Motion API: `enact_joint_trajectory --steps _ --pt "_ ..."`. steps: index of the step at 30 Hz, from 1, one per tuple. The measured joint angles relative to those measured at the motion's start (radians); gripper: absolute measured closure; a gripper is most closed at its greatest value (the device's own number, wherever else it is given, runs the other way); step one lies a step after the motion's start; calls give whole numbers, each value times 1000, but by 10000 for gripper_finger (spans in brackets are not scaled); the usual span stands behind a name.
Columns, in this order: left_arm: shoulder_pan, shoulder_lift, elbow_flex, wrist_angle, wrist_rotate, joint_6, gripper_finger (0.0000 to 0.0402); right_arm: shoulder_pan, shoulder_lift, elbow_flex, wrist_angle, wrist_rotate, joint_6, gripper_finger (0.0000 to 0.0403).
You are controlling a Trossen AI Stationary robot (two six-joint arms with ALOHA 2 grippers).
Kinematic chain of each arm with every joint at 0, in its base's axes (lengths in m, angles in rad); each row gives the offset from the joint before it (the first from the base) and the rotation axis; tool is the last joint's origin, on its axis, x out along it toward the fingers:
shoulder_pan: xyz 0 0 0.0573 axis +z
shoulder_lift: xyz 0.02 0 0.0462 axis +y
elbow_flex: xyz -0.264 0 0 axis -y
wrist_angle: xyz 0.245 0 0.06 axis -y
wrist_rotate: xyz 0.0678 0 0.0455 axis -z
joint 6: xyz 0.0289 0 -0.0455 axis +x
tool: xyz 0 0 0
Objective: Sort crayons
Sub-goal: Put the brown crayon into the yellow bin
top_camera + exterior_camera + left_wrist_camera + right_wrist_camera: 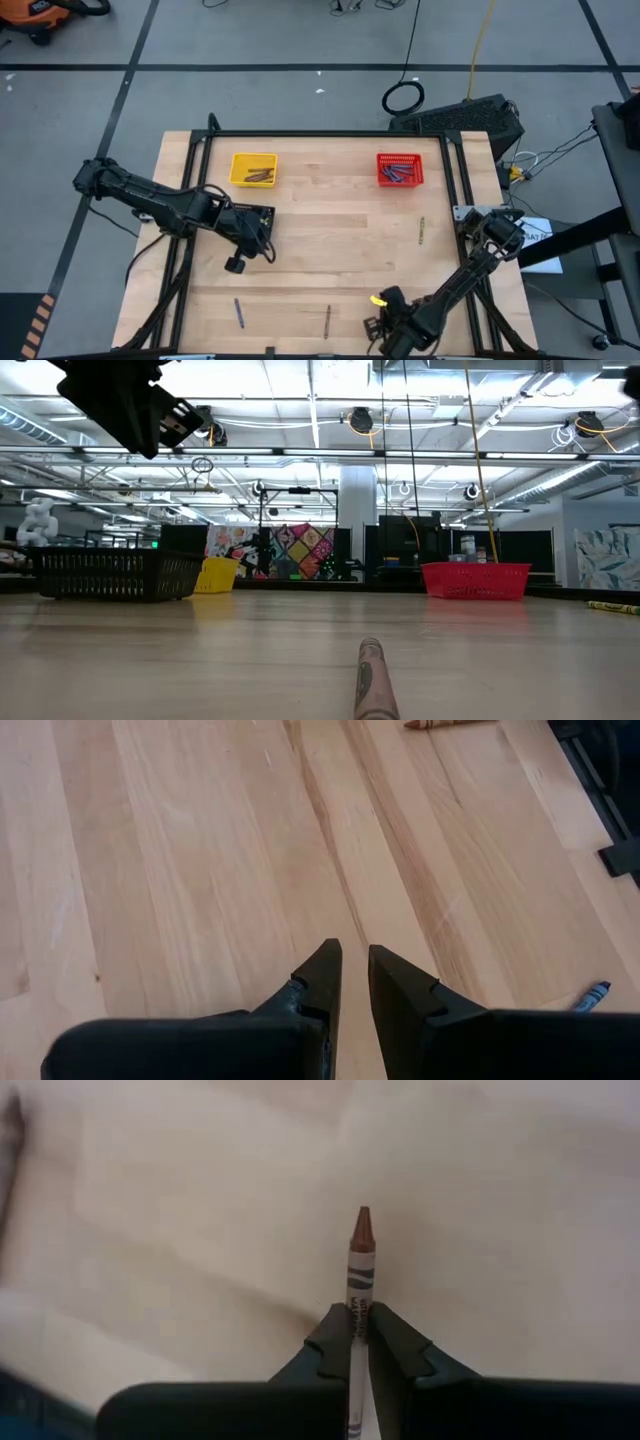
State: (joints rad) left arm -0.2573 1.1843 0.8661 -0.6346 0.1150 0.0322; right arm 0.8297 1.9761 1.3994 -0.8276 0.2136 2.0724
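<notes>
I have the right gripper [358, 1342] at the lower edge of the high view, fingers clamped on a brown crayon [360, 1265]. The left gripper [354, 982] hovers mid-left over bare table [330, 240], fingers slightly apart, holding nothing. Sorting looks well along: brown sticks lie in the yellow basket [252, 169], bluish ones in the red basket [400, 169]. Left out: a blue crayon [239, 312] and a brown one [327, 321] lower centre, a yellow-green crayon [422, 232] at right.
</notes>
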Motion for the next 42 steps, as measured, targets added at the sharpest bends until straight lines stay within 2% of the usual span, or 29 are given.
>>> enact_joint_trajectory --steps 5,10,22,31,42 --pt "0 0 0 45 0 0 349 -22 -2 0 -4 70 -52 403" --pt "0 0 0 124 1 1 349 -47 -8 2 -3 217 -107 403" --pt "0 10 0 199 16 0 349 -109 -42 3 33 467 -273 403" --pt "-2 40 0 269 35 -48 349 -116 -65 3 42 523 -335 403" --pt "-3 83 0 355 264 -52 343 -117 -65 3 42 551 -335 403"
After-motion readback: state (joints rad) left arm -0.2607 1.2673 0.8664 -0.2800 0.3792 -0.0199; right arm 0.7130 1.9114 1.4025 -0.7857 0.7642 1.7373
